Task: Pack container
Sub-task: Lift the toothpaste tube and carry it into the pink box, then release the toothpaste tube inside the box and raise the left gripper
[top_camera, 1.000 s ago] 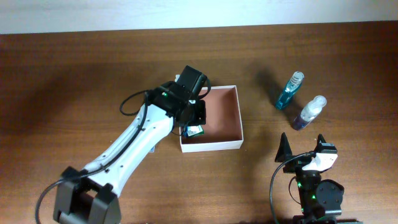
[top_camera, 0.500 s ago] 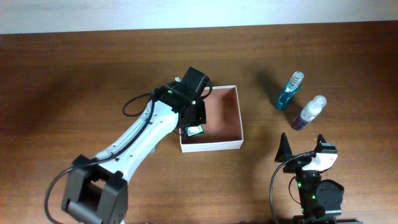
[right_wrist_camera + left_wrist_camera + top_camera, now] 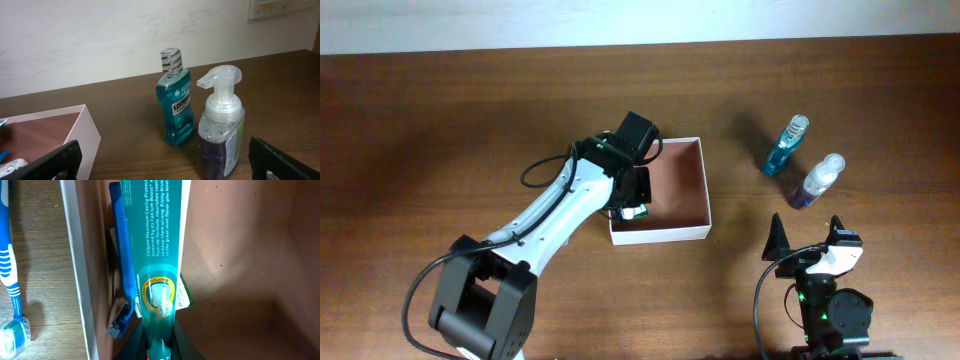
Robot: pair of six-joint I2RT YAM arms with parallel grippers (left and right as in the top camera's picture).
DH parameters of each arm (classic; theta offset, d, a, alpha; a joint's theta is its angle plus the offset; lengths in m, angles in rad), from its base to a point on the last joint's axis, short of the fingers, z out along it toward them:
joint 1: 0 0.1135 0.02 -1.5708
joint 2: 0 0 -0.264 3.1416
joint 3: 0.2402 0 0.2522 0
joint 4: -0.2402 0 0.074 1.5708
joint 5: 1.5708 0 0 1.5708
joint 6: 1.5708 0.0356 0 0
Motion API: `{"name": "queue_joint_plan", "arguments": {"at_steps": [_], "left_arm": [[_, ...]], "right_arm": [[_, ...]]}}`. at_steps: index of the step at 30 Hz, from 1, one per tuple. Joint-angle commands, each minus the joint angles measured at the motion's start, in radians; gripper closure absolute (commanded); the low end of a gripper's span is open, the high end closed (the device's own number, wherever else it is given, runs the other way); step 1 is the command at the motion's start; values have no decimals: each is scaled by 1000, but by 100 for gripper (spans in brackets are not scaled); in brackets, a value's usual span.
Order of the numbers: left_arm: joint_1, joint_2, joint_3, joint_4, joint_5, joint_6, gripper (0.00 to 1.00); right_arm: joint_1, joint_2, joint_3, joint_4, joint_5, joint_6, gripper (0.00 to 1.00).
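Observation:
The container is a shallow white-walled box with a reddish-brown inside, at the table's middle. My left gripper is inside its left part, shut on a teal toothpaste box that lies lengthwise near the left wall. The fingers clamp the box's near end. A blue razor lies between the toothpaste box and the wall. A small green packet peeks out beneath. My right gripper is open and empty, at the table's near right.
A teal mouthwash bottle and a purple foam-pump bottle stand right of the container; both also show in the right wrist view, the mouthwash and the pump bottle. A blue-and-white toothbrush lies on the table outside the left wall.
My left gripper has come down over the container's left part, still holding the toothpaste box. The right arm has not moved.

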Motion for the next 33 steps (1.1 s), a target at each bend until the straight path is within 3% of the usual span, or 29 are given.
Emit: {"name": "queue_joint_plan", "arguments": {"at_steps": [1, 3, 23, 33], "left_arm": [[-5, 5, -13, 9, -11, -10, 97], [-5, 5, -17, 10, -12, -10, 93], [-5, 69, -31, 34, -45, -10, 90], [-5, 69, -31, 32, -45, -10, 70]], "right_arm": [[-8, -6, -5, -8, 2, 7, 2], [-8, -6, -5, -8, 2, 7, 2], [-8, -6, -5, -8, 2, 7, 2], [-8, -6, -5, -8, 2, 7, 2]]}}
